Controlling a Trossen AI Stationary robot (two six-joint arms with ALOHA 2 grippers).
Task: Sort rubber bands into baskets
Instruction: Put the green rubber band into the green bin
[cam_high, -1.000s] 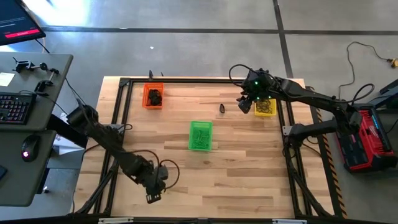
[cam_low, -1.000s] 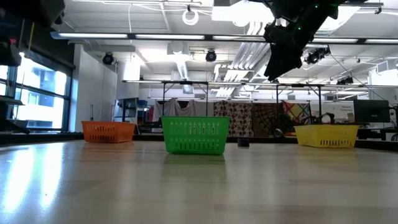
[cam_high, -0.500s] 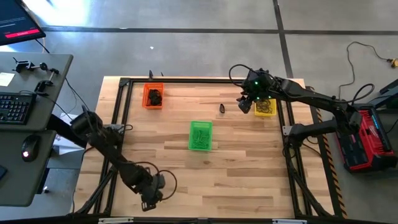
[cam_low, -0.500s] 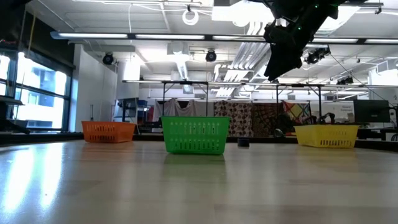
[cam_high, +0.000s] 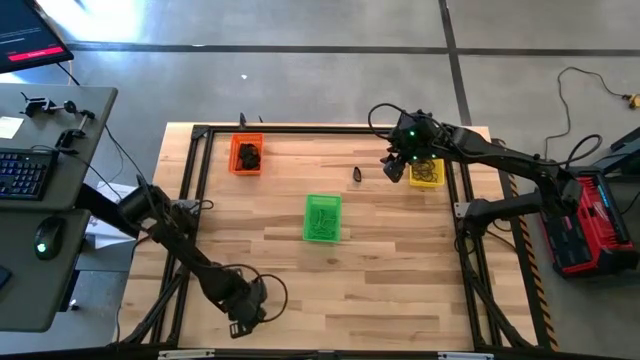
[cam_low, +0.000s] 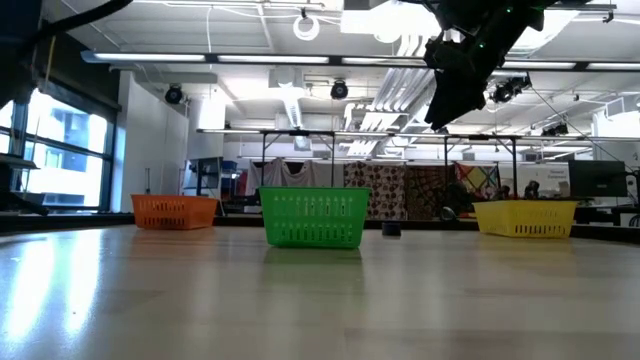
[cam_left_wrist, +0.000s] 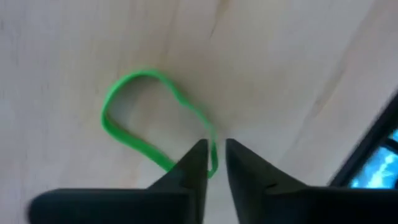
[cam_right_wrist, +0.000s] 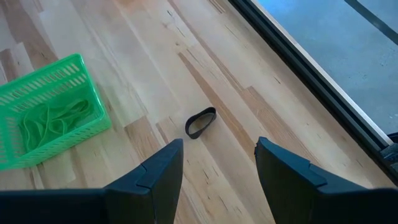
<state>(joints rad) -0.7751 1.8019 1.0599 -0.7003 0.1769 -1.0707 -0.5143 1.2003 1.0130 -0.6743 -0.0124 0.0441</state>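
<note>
My left gripper (cam_high: 240, 322) is low over the table's near left part, closing on a green rubber band (cam_left_wrist: 144, 73). My right gripper (cam_high: 397, 166) is open and empty, raised above the far right of the table, beside the yellow basket (cam_high: 427, 172). It also shows in the low view (cam_low: 455, 95). A black rubber band (cam_right_wrist: 200, 122) lies flat on the wood below it, also seen from above (cam_high: 357, 175). The green basket (cam_high: 322, 217) stands mid-table with green bands inside. The orange basket (cam_high: 246, 154) stands at the far left with dark bands inside. My left gripper is about to pinch one end of the green band's loop (cam_left_wrist: 213, 138) between its two fingertips, coming from above and pointing down. Only a single strand sits in the narrow gap. The rest of the loop spreads out over the wood; whether it rests on it I cannot tell.
A black frame rail (cam_high: 330, 129) runs around the table top. A desk with a keyboard (cam_high: 22, 172) and a mouse stands left of the table. A red case (cam_high: 590, 222) lies on the floor at the right. Bare wood lies between the baskets and the near edge.
My left gripper has gone toward the table's near edge and slightly to the left, and the left arm has stretched out lower along the table's left side.
</note>
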